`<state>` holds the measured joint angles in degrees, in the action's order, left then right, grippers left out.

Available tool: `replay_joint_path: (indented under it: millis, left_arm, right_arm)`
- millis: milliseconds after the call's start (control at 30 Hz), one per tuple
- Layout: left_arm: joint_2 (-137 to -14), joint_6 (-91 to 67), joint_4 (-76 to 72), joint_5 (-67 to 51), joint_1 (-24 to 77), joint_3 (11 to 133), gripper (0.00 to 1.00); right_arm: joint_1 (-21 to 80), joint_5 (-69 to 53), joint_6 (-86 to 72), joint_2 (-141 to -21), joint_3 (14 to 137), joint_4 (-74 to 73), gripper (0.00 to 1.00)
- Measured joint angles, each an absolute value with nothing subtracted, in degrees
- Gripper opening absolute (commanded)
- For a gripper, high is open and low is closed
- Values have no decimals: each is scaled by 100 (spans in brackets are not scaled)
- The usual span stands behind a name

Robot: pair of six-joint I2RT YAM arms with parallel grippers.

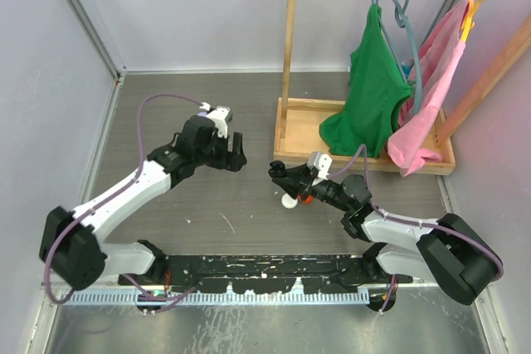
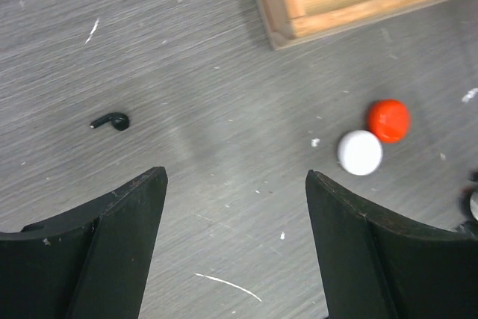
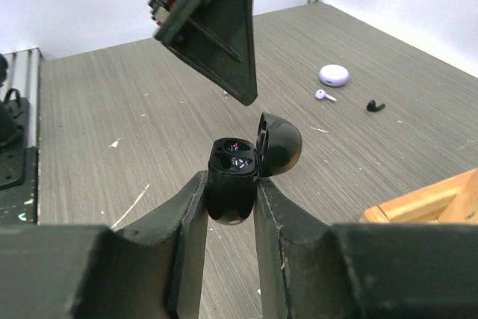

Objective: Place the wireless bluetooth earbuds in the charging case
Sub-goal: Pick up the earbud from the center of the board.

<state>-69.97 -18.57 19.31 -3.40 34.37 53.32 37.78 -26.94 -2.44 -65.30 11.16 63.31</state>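
Nearest in: black rail (image 1: 265,269) is running along the near edge, both arms reaching out from it over the grey tabletop (image 1: 207,213).

Left to right, top view:
- The left hand (image 1: 236,155) is hovering released, spread wide and gripping nothing. Its wrist view is showing bare tabletop between the fingers (image 2: 119,237).
- A black bud (image 2: 110,120) is lying on its side up-left of those fingers.
- A white disc (image 2: 360,152) and red disc (image 2: 388,119) are sitting side by side to the right, touching or nearly, near the corner of the wooden tray (image 2: 328,1).
- The right hand (image 1: 279,172) is clenching the case (image 3: 233,188) by its lower body, a finger pressing each side. The two discs are lying just beside it.
- The lid (image 3: 281,143) is standing open, tipped back to the right in the right wrist view. The wells are looking glossy; can't tell whether a bud is sitting in them.
- One left-hand finger is hanging above the case in that view, apart from it.
- Beyond the case, a lilac bud (image 3: 324,95) is lying just beside a lilac disc (image 3: 334,75). The black bud is lying a bit right of them. All are on the tabletop, well apart from the case.
- Far right, the tray is carrying a wooden rack (image 1: 290,47) with a green top (image 1: 373,89) and pink top (image 1: 431,93) hanging from it.
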Motion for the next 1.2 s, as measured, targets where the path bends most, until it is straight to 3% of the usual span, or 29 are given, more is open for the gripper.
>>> replay_joint_path:
  millis: [367,667,1200]
  left_arm:
    - [-9122,-1850,1957,-475,2449,5970,76]
    - [-10141,-1837,1881,-832,2067,6593,76]
    - [-10355,-2163,2043,-1391,2023,6438,66]
  right_arm:
    - [3778,-2279,-134,-6766,1052,6386,1]
    - [3778,-2224,-106,-6877,1052,6394,1]
    - [3778,-2206,-71,-6849,1052,6337,1]
